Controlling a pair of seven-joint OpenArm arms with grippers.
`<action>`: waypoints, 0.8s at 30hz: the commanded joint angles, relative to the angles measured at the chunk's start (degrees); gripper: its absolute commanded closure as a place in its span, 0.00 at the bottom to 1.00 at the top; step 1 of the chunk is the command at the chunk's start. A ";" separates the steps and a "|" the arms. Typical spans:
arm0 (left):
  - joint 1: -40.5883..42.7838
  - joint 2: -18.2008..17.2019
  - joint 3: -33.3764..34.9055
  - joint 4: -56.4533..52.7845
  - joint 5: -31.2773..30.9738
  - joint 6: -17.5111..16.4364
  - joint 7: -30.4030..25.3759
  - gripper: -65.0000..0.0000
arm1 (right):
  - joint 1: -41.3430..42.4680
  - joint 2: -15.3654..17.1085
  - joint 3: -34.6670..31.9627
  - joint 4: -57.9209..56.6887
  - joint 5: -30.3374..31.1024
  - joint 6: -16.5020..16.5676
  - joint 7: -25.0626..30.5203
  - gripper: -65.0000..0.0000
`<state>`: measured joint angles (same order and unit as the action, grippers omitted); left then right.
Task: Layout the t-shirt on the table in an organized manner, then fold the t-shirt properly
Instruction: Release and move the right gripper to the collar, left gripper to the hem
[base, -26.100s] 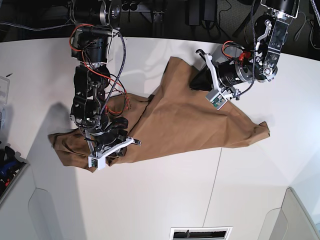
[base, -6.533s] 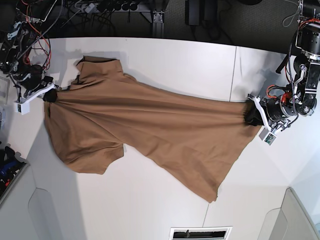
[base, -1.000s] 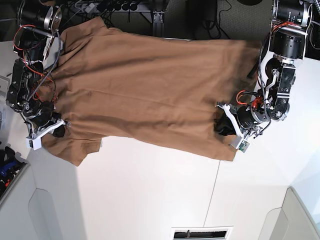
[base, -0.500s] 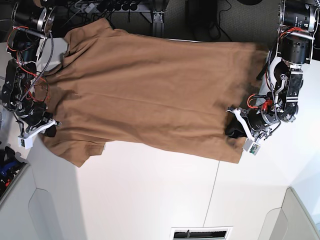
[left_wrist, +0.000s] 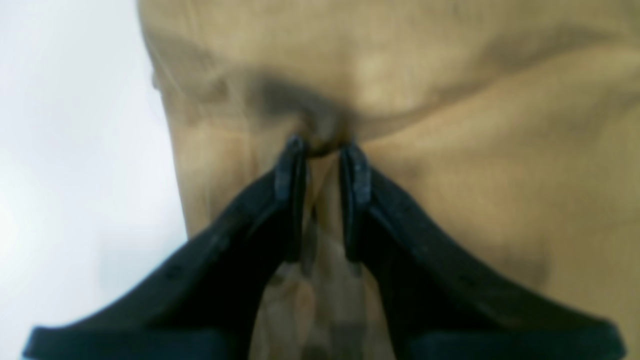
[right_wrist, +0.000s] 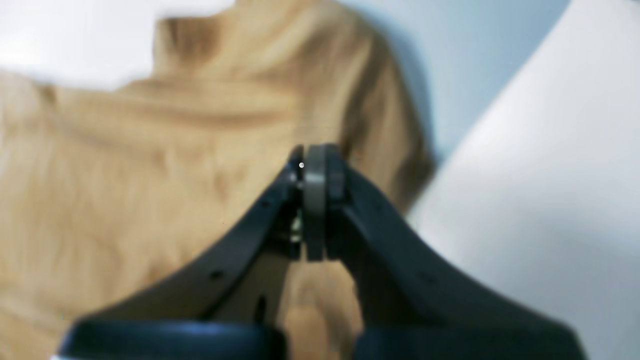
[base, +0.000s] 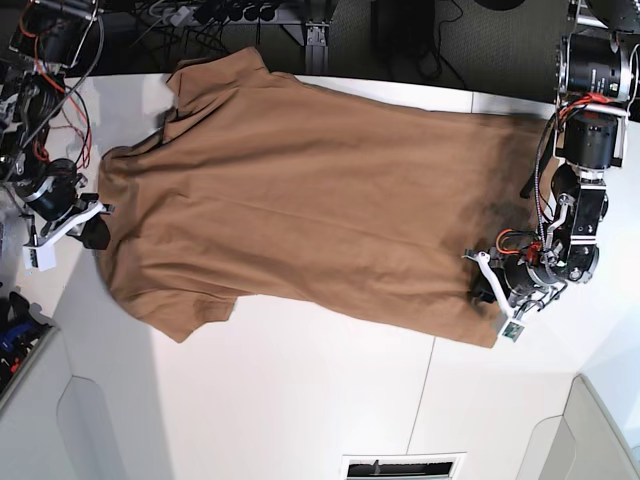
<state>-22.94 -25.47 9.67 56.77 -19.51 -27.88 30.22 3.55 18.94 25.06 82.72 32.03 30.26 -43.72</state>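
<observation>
Tan-brown cotton is lying spread across the white bench (base: 300, 390); the t-shirt (base: 300, 200) is reaching from the collar end at the base view's left to the hem at its right, with one sleeve sticking out toward the near edge and the other toward the far edge, where the cloth is running up to the bench's back rim; the body is looking mostly flat, with light creases only.

The left gripper (base: 487, 291) is sitting at the hem corner on the base view's right; its wrist camera is showing the fingers (left_wrist: 292, 170) parted, with the cloth lying loose beneath and between them, so they are not clamped on the t-shirt. The right gripper (base: 93, 232) is sitting at the shoulder edge on the base view's left; its fingers (right_wrist: 315, 170) are pressed together tip to tip; whether a thin edge of cloth is caught between them I cannot tell, since the wrist picture is blurred.

By my judgement the laying-out step is nearing its end, and no fold is made yet; the next move is calling for the cloth near the far rim to be drawn fully onto the bench, and the sleeves squared before the first fold is begun.
</observation>
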 joint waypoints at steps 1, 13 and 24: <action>-2.71 -0.68 -0.35 -0.11 -0.35 0.22 -0.87 0.76 | -1.01 1.03 0.61 1.92 1.81 0.24 0.98 1.00; -6.19 -2.03 -0.37 0.87 -10.60 -7.04 8.35 0.76 | -16.50 -3.63 0.96 12.61 4.63 1.49 -0.90 1.00; 7.52 -8.26 -0.35 22.18 -22.25 -8.85 15.96 0.76 | -18.05 -5.62 0.98 12.61 2.91 0.98 -0.72 0.79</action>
<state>-13.74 -32.97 9.78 77.93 -40.95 -36.47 47.20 -14.61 12.49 25.69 94.39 34.87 31.14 -45.25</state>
